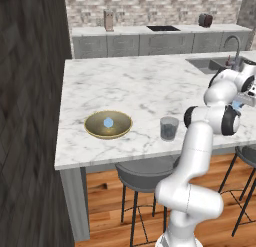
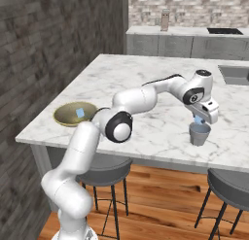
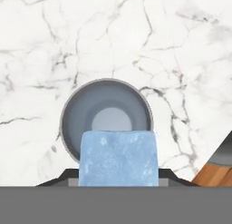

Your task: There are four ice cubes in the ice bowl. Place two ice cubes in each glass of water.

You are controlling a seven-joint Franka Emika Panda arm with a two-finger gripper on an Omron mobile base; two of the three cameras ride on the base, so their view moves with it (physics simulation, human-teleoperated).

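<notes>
My gripper (image 2: 198, 117) is shut on a pale blue ice cube (image 2: 197, 120) and hangs just above a grey-blue glass of water (image 2: 199, 135) near the island's front edge. In the hand view the ice cube (image 3: 118, 157) sits between the jaws, directly over the glass (image 3: 68, 114) and covering its near side. A second glass (image 1: 169, 128) stands further left on the marble. The brassy ice bowl (image 1: 90, 127) lies left of that glass, with one ice cube (image 1: 108, 122) visible in it. From the right base the bowl (image 2: 61, 118) with its cube (image 2: 80, 111) shows behind my arm.
The marble island (image 1: 125, 81) ends in a front edge close to both glasses. Dark stools (image 1: 142, 173) stand below that edge. A sink with a tap (image 1: 231, 43) is set into the far right of the island. A dark stone wall (image 1: 30, 116) runs along the left.
</notes>
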